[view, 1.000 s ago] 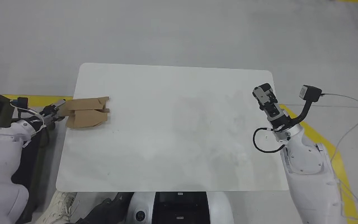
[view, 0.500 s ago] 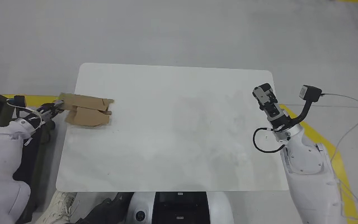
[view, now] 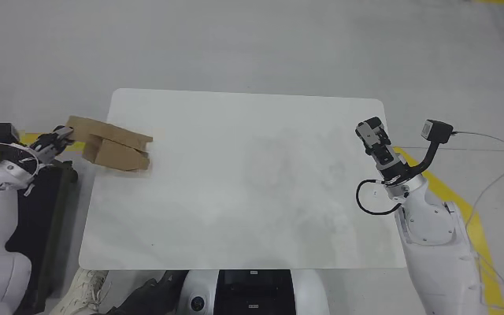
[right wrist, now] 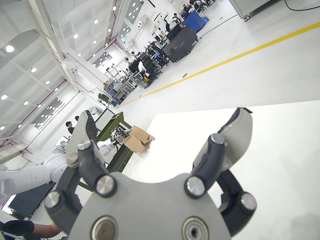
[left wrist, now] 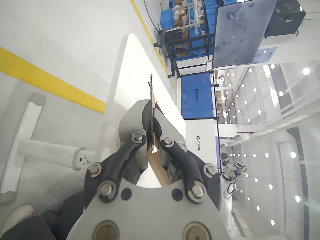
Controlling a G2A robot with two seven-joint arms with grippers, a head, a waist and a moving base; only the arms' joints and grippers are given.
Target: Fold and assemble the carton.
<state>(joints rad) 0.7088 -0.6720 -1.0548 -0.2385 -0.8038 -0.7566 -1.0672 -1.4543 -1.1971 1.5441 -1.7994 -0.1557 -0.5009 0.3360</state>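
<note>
One carton (view: 110, 146), its flap pinched tight in the left claw (view: 57, 142), has been dragged partly off the counter (view: 252, 197)'s left edge, so folding looks not yet begun. The right claw (view: 370, 132) gapes empty over the counter's right edge.

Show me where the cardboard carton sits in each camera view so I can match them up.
Top view: carton at the table's left edge, near its far corner, held by the left gripper.
Left wrist view: carton edge-on, clamped in the left gripper.
Right wrist view: carton far across the table, beyond the open right gripper.
Shared landmark: the white table.
</note>
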